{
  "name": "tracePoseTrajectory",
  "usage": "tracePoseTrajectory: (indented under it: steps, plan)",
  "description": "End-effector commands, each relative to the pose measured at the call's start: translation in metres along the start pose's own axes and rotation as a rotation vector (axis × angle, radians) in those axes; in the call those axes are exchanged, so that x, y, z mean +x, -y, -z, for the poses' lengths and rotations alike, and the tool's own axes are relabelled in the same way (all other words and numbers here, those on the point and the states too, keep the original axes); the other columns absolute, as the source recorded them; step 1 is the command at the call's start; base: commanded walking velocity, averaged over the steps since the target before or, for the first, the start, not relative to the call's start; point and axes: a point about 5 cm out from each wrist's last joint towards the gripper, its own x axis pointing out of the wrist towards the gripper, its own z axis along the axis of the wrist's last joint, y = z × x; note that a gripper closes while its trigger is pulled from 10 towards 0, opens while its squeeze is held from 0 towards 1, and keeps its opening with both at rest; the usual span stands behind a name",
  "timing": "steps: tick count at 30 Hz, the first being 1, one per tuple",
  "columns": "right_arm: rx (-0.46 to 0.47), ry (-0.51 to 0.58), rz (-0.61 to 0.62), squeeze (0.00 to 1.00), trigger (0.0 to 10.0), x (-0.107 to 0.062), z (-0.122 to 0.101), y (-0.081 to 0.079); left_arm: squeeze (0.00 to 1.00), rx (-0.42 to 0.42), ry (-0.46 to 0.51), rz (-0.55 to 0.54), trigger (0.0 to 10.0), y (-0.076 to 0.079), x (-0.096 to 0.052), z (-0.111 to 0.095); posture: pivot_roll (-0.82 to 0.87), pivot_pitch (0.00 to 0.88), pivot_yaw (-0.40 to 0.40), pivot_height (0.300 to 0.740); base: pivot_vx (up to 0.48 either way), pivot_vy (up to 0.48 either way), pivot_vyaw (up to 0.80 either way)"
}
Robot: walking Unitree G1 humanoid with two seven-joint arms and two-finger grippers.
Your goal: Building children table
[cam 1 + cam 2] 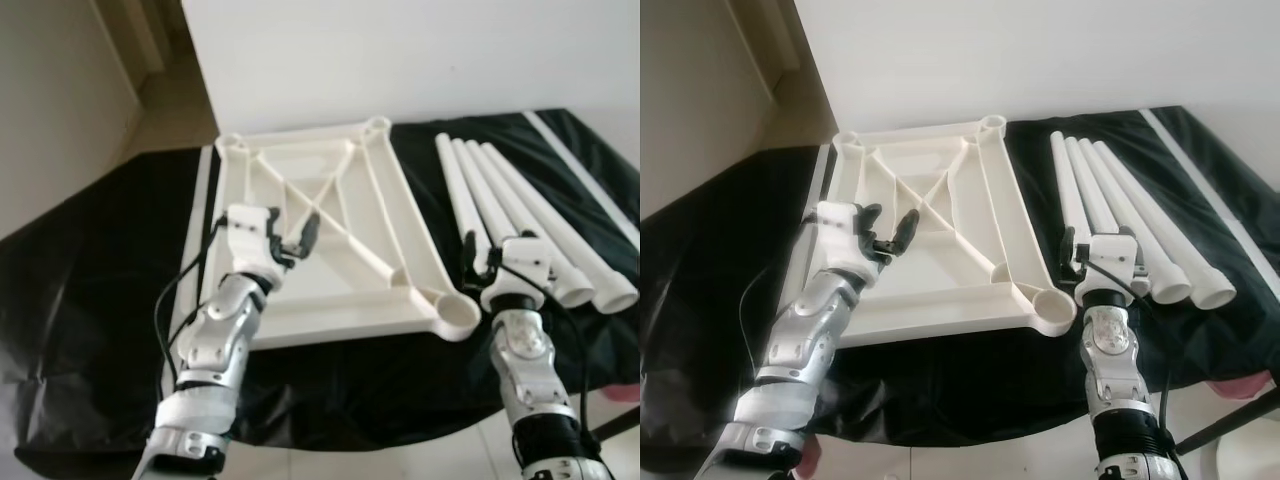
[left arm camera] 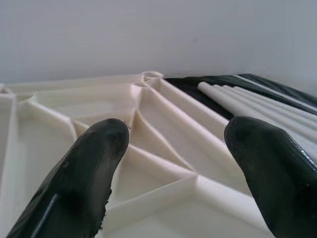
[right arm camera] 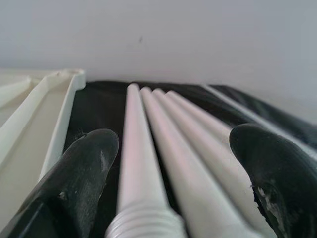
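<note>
Right wrist view: wide right end effector point(image 3: 171, 168) straddling innermost table leg point(image 3: 138, 163), threaded end nearest.

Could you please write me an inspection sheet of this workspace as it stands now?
Surface: black sheet spread over a table, against a white wall.
Job's things: white tabletop lying underside up, ribs and corner sockets showing; four white legs side by side on its right, threaded ends nearest the robot.
Clutter: nothing seen.
Grippers: left gripper open above the tabletop's ribs, holding nothing; right gripper open, its fingers either side of the legs' near ends.
Cables: black cables looped along both forearms.
Surroundings: pale floor and a doorway at far left.
</note>
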Motion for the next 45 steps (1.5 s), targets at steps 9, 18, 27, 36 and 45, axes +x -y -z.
tracePoseTrajectory:
  steps: [9, 18, 27, 36, 45]
  plan:
    - [0.069, -0.092, -0.074, 0.00, 10.0, 0.010, -0.007, -0.001, 0.00, 0.017, -0.058, 0.282, 10.0, 0.026, 0.003, -0.005, -0.09, 0.039, 0.078, 0.740, 0.000, 0.000, 0.00]
    - [0.079, -0.187, -0.293, 0.00, 10.0, 0.018, -0.012, -0.006, 0.00, -0.001, -0.099, 0.300, 10.0, 0.037, 0.004, -0.003, -0.10, 0.044, 0.115, 0.740, 0.000, 0.000, 0.00]
    - [0.081, -0.295, -0.376, 0.00, 10.0, 0.018, -0.011, 0.000, 0.00, -0.048, -0.104, 0.328, 10.0, 0.048, 0.005, -0.004, -0.11, 0.043, 0.114, 0.740, 0.000, 0.000, 0.00]
    - [0.104, -0.438, -0.432, 0.00, 10.0, 0.016, -0.004, 0.004, 0.00, -0.030, -0.108, 0.344, 10.0, 0.051, 0.006, -0.006, -0.12, 0.031, 0.117, 0.740, 0.000, 0.000, 0.00]
    - [0.149, -0.503, -0.466, 0.00, 10.0, 0.010, 0.003, -0.003, 0.00, -0.043, -0.114, 0.352, 10.0, 0.054, 0.005, -0.005, -0.12, 0.025, 0.111, 0.740, 0.000, 0.000, 0.00]
